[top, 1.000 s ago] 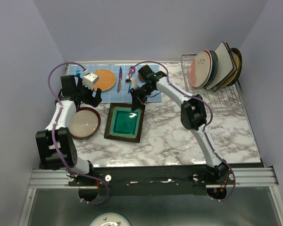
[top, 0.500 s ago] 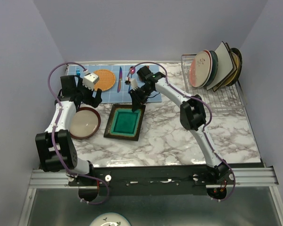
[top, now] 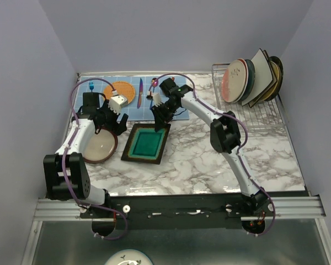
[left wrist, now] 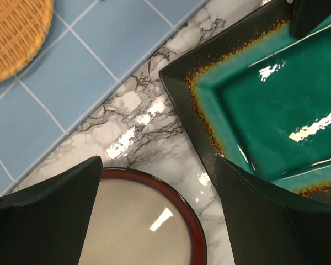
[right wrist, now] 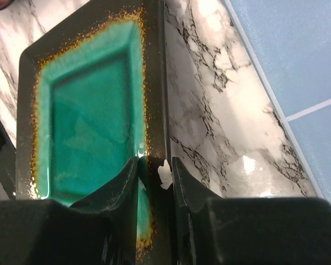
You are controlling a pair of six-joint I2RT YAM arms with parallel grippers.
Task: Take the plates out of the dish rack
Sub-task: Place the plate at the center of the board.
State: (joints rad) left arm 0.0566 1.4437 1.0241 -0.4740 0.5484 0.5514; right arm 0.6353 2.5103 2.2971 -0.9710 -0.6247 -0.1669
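A square teal plate (top: 146, 143) with a dark rim lies flat on the marble. My right gripper (top: 161, 116) stands at its far edge, fingers slightly parted astride the rim (right wrist: 154, 163) with a small gap showing. The teal plate (right wrist: 88, 110) fills the left of the right wrist view. A round cream plate with a red rim (top: 98, 145) lies to the left. My left gripper (top: 113, 124) hovers over its far edge, wide open and empty (left wrist: 157, 165). Several more plates (top: 240, 80) stand upright in the dish rack (top: 259, 113) at the back right.
A blue tiled mat (top: 99, 83) at the back holds an orange woven round mat (top: 121, 90), a knife (top: 139, 93) and a spoon (top: 153, 88). Walls close in on three sides. The teal plate (left wrist: 276, 99) lies close beside the red-rimmed plate (left wrist: 143, 221).
My left arm swung forward and right from the blue mat to above the red-rimmed plate. The right gripper's fingers parted a little on the teal plate's rim; the plate stayed put.
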